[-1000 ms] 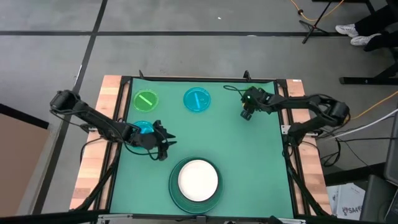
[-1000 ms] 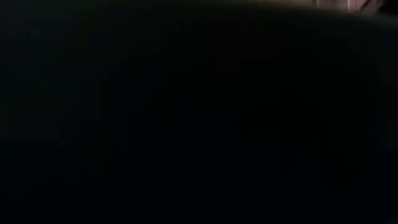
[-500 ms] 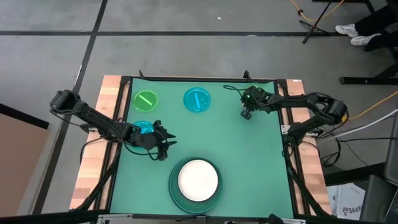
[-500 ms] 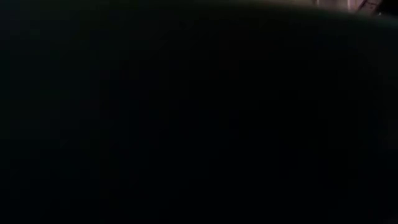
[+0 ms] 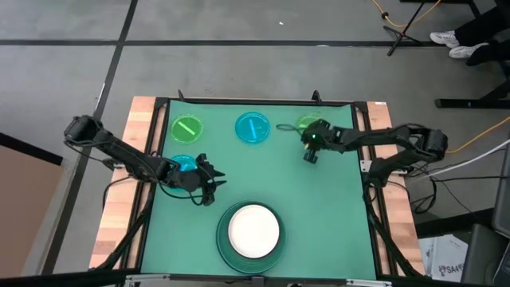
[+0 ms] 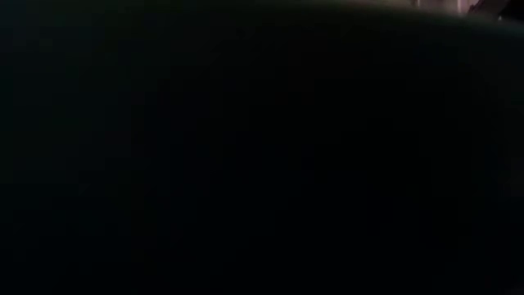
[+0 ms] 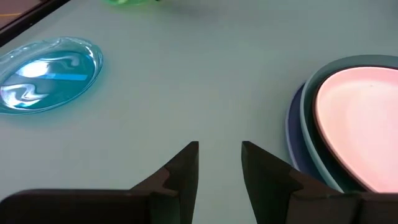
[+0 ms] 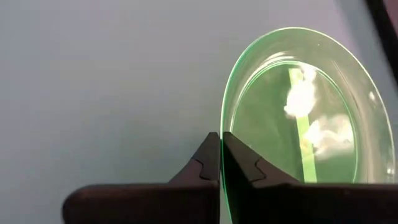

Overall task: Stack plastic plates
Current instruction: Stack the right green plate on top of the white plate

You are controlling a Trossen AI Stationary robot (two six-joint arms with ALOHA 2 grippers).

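Observation:
My right gripper (image 5: 309,137) stands at the far right of the green mat, shut on a small translucent green plate (image 8: 298,106), which also shows in the high view (image 5: 306,123). My left gripper (image 7: 219,168) hovers open over bare mat at the left (image 5: 209,190). It is between a cyan plate (image 7: 46,74) and the stack (image 7: 354,124). The stack (image 5: 253,231) sits at the near middle, a white plate on top of larger dark ones. Flat on the far mat lie a green plate (image 5: 187,127) and a cyan plate (image 5: 253,127). Another small cyan plate (image 5: 185,163) lies partly under my left arm. My right gripper pinches the green plate's raised rim (image 8: 222,127) between its two fingers, one finger inside the plate and one outside. The fingers come from above, pointing down. Whether the plate is clear of the mat I cannot tell.
The low view is dark and shows nothing of the table. A black frame and wooden strips (image 5: 119,207) border the mat on both sides. Bare mat lies between the stack and the far plates and along the near right.
My right gripper has moved a little toward the table's left edge. The small green plate, hidden under that arm a second ago, now shows at the gripper's far side. My left arm has kept still.

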